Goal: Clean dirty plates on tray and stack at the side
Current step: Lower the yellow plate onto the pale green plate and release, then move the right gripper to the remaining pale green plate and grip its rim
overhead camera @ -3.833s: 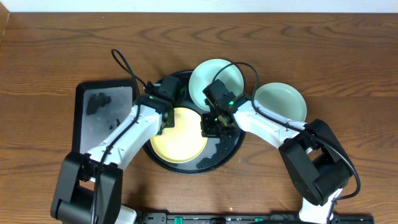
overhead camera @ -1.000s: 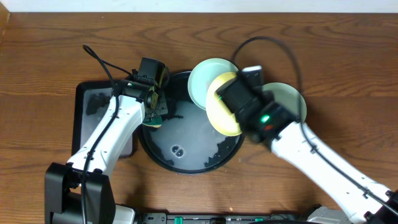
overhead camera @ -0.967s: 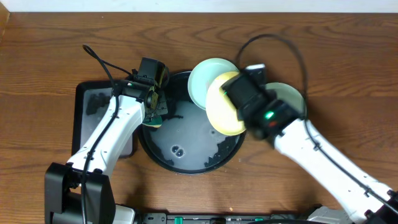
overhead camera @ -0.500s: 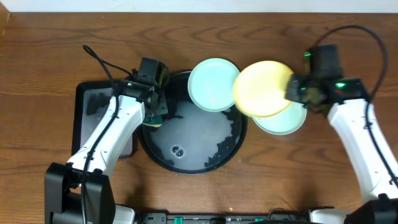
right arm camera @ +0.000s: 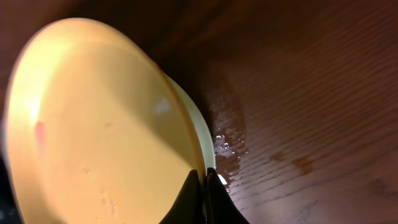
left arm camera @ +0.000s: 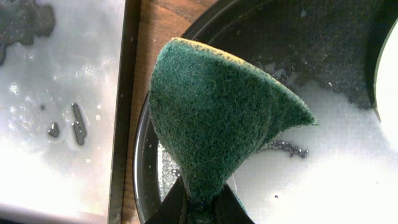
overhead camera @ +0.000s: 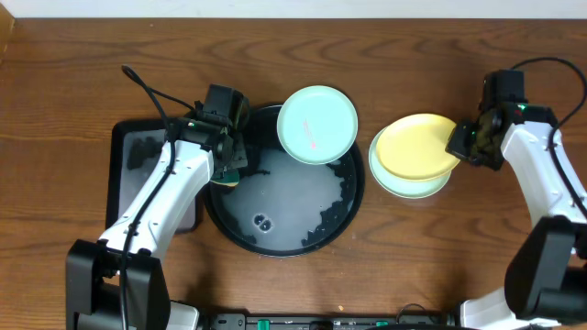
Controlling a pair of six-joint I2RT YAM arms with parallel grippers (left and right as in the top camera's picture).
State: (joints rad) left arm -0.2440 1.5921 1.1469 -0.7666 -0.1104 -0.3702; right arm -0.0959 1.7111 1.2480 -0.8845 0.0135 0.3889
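Yellow plate (overhead camera: 413,148) in right claw (overhead camera: 460,145)

The pale yellow plate (overhead camera: 417,147) lies over a mint plate (overhead camera: 404,189), centre-right; a second mint plate (overhead camera: 316,125) overlaps the wet round black tray's (overhead camera: 275,250) upper-right rim.

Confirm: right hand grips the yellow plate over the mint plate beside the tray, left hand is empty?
Wrong on the left hand: it is not empty but shut on a green sponge, as the left wrist view shows. The rest holds: the right hand grips the yellow plate over the mint plate beside the tray.
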